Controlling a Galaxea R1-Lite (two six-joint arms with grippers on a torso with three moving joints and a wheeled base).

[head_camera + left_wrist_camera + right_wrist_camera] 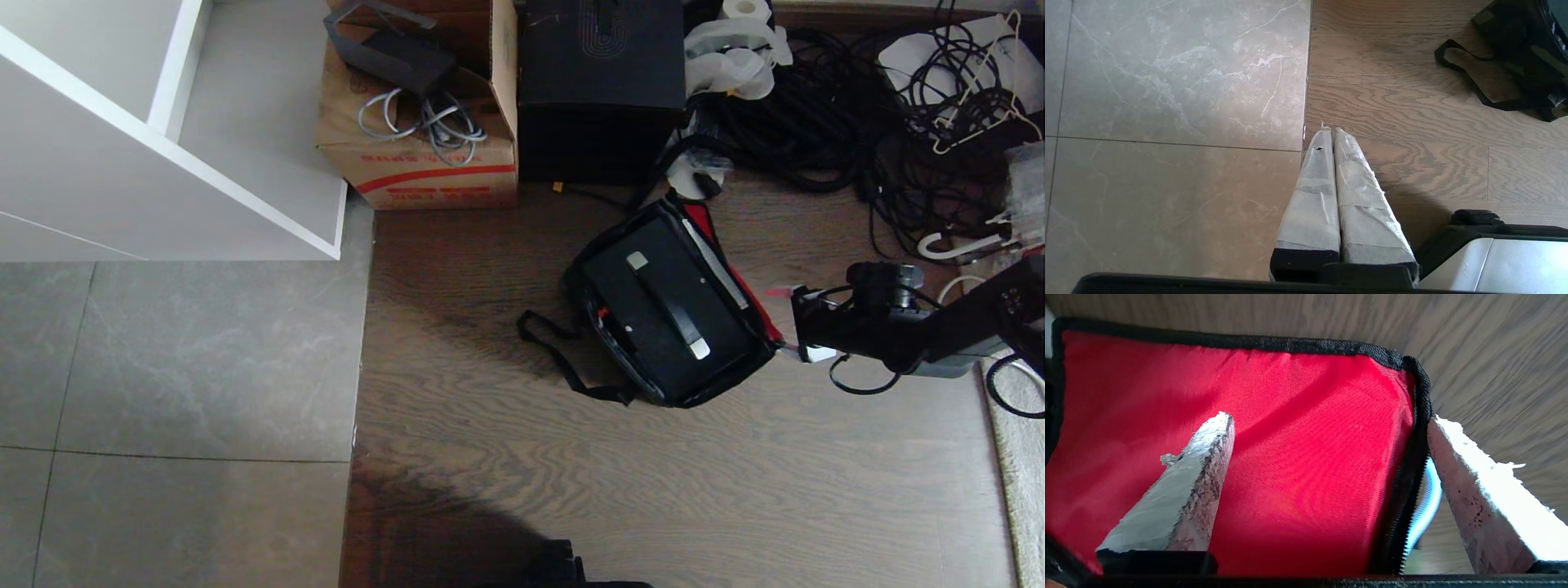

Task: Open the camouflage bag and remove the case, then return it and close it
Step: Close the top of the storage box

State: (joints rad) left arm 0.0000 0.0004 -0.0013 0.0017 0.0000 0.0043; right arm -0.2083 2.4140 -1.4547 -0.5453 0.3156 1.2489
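Observation:
The camouflage bag lies open on the wood floor, its red-lined lid folded up along the right side. Inside lies the black case, its strap handle with silver ends facing up. My right gripper is just right of the bag, open. In the right wrist view the right gripper straddles the lid's zippered edge: one finger lies over the red lining, the other outside the edge. My left gripper is parked and shut over the floor, away from the bag.
The bag's black strap trails left on the floor. Behind stand a brown carton and a taller black box. Tangled cables fill the back right. A white shelf unit is at left, a rug at right.

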